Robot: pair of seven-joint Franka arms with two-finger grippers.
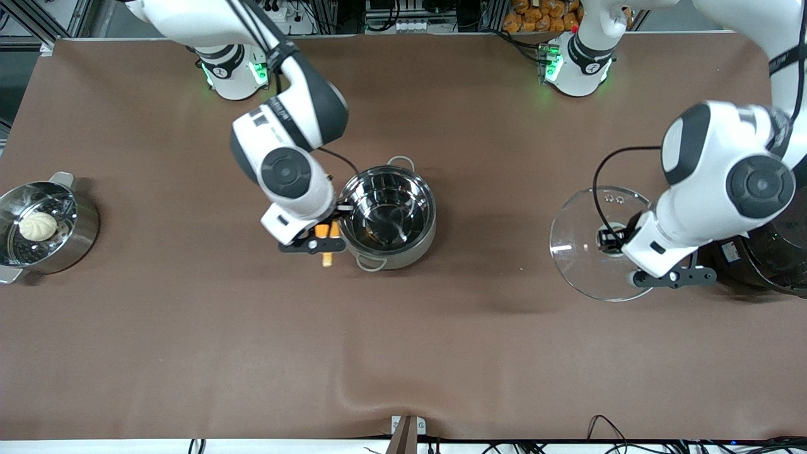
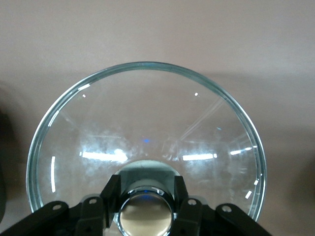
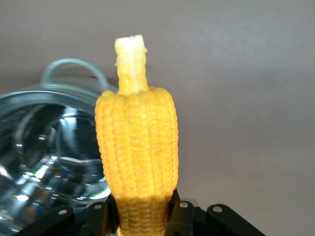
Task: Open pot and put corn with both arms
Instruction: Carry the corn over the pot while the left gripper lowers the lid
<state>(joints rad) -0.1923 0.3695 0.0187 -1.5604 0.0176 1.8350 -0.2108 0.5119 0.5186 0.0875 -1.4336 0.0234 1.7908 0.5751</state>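
Note:
The steel pot (image 1: 388,217) stands open and empty mid-table; its rim also shows in the right wrist view (image 3: 44,147). My right gripper (image 1: 325,234) is shut on the yellow-orange corn (image 1: 327,243) and holds it in the air just beside the pot's rim, on the right arm's side; the pale stem tip points away from the gripper. The corn stands in the middle of the right wrist view (image 3: 137,162). My left gripper (image 1: 615,239) is shut on the knob (image 2: 146,212) of the clear glass lid (image 1: 583,243), held over the table toward the left arm's end. The lid also shows in the left wrist view (image 2: 147,128).
A steel steamer pot (image 1: 79,236) with a white bun (image 1: 38,226) stands at the right arm's end of the table. A large black cooker (image 1: 772,255) stands at the left arm's end, beside the lid. A brown cloth (image 1: 403,353) covers the table.

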